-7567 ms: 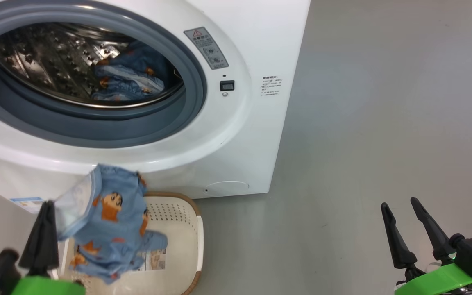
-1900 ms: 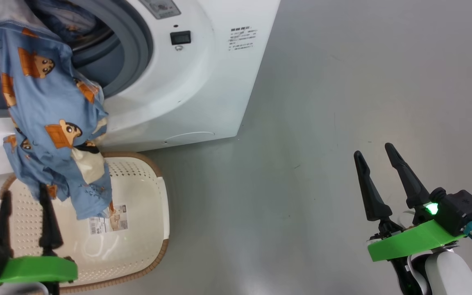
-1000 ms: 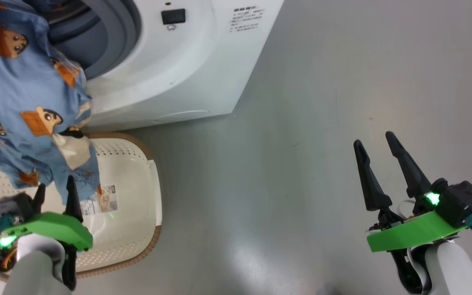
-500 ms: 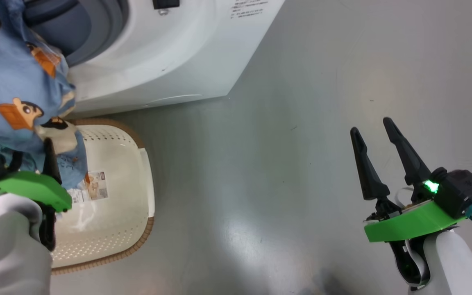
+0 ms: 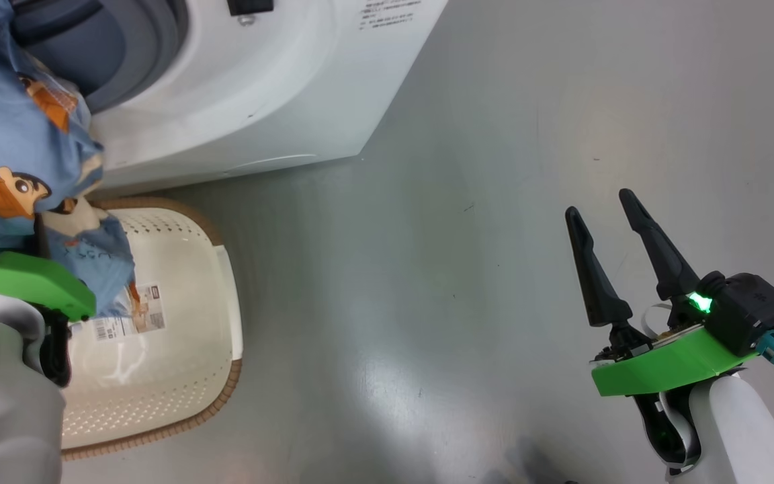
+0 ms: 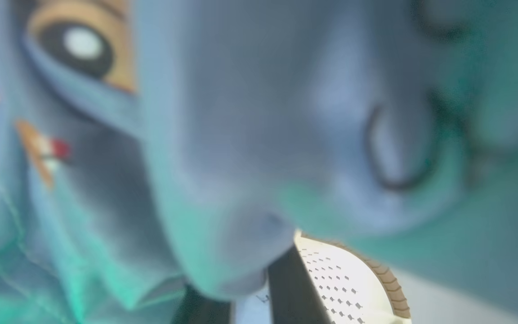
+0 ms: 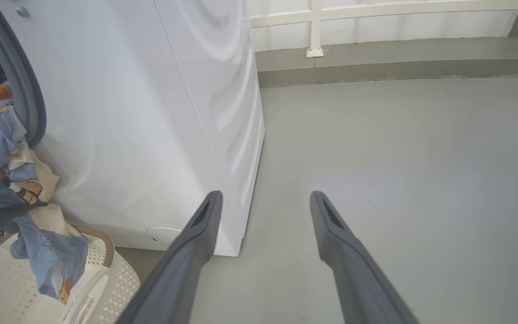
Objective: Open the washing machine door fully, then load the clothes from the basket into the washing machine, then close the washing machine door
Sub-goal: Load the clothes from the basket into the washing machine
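clothes point(image 5: 17, 134): soft, light, drapey, take a bunched fold | left gripper point(image 6: 246, 292): seemingly pinching lower hem, view blurred | right gripper point(image 5: 598, 204): spread, empty

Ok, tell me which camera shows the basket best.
The head view: the basket shows from above, with most of its bottom, label and brown rim, though the clothes overhang one end. The right wrist view catches a corner low at its left; the left wrist view, a sliver of rim under blurred cloth.
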